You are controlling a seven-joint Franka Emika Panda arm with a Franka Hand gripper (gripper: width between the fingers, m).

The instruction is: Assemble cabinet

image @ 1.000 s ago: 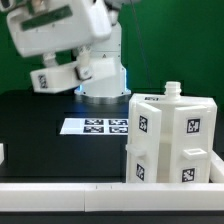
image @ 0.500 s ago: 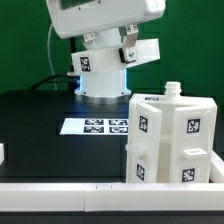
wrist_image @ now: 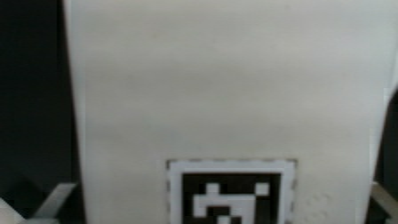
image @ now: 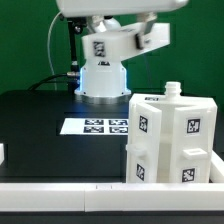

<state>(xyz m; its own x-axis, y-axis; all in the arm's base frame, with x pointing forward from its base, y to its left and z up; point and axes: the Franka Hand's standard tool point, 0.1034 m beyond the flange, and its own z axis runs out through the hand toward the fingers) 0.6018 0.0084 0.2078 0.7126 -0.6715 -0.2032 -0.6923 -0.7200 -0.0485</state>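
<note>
The cabinet body (image: 170, 140) is a white boxy block with several square tags and a small knob on top. It stands at the front of the exterior view's right. My gripper (image: 122, 36) is high above the table near the robot base, well apart from the body. It is shut on a white tagged cabinet panel (image: 146, 38), which hangs tilted in the air. In the wrist view the panel (wrist_image: 222, 90) fills the picture between the fingers of my gripper (wrist_image: 214, 208), with one tag near the jaws.
The marker board (image: 95, 126) lies flat on the black table in front of the white robot base (image: 103, 82). A white rail (image: 60, 196) runs along the table's front edge. A small white piece (image: 2, 152) shows at the exterior view's left edge.
The arm has swung from the exterior view's left to its right and risen, carrying the tagged panel with it. The cabinet body has not moved.
</note>
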